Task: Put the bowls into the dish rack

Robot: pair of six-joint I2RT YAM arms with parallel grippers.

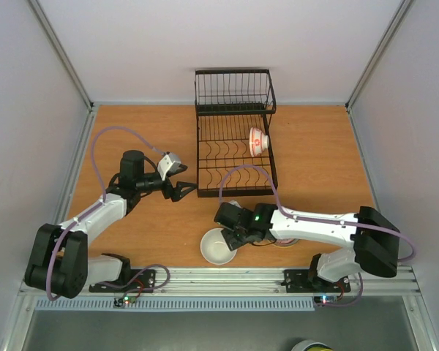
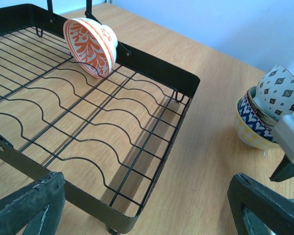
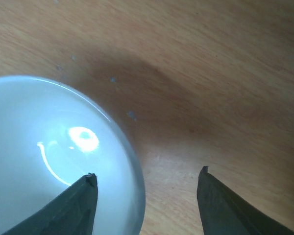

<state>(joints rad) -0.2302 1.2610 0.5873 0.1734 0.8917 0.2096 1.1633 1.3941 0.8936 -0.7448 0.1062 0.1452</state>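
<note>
Dish rack (image 1: 227, 157) (image 2: 152, 62): sits mid-worktop (image 1: 314, 146) toward 12 o'clock. Long axis runs 6 to 12, with the taller basket section at the 12 o'clock end and rows of curved dividers across the low section.

Holds one bowl: red-patterned bowl (image 1: 257, 141) (image 2: 90, 46). Stands on edge at the rack's 3 o'clock side, leaning on the side rail. Mouth apparently turned toward 9 o'clock, so the axis lies roughly 9 to 3.

White bowl (image 1: 218, 248) (image 3: 39, 147): rests upright on the worktop at 6 o'clock, mouth up. Well apart from the rack, near the front edge between the two arm bases.

Right fingers (image 3: 73, 210): parted and astride the white bowl's rim at about its 2 o'clock side. One inside the bowl, the other outside, separated from the wall by a strip of bare worktop. Not clamped on it.

Stack of bowls (image 2: 257, 122): stands at about 4 o'clock on the worktop, largely hidden under the right arm in the top view. Nested, with a yellow-checked bowl at the bottom, a blue-patterned one within it, and a white one with dark diamonds on top, tilted.

Left fingers (image 2: 29, 205): spread wide, grasping nothing. Just beside the rack's near 9 o'clock corner, pointing toward 3 o'clock.
</note>
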